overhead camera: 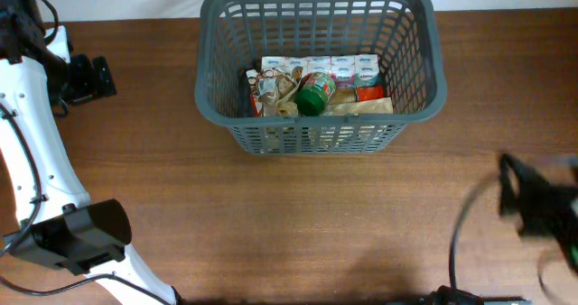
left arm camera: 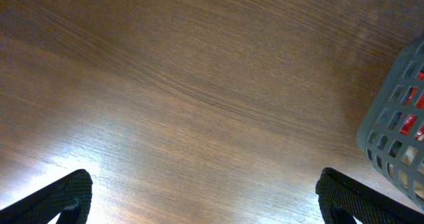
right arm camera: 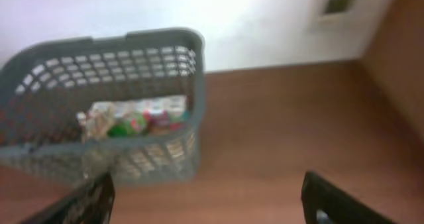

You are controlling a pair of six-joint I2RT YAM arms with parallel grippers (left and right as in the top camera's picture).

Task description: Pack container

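Looking down from overhead, the container [overhead camera: 209,88] sits at twelve o'clock on the table [overhead camera: 298,224], well apart from both arms. Inside, a row of small printed cartons [overhead camera: 321,67] lines the far wall. A green-lidded jar [overhead camera: 316,93] lies in front of them, with brown paper wrapping [overhead camera: 359,107] toward four o'clock of the jar. No loose goods show on the wood, so I'd judge the packing finished or close to it. The left gripper [overhead camera: 88,78] is out at ten o'clock and the right gripper [overhead camera: 542,206] is a blur at four o'clock; neither one's opening can be read from up here.

From the left wrist, the left gripper [left arm camera: 205,199] is spread wide over bare wood, nothing between its fingers. Only a corner of the container [left arm camera: 391,134] shows, at three o'clock.

From the right wrist, soft with blur, the right gripper [right arm camera: 212,201] is likewise spread and empty. The container [right arm camera: 159,37] lies toward ten o'clock, its load a colourful huddle on the floor.

If another item comes, it would go best over the near rim onto the goods already inside, released low so the jar isn't knocked.
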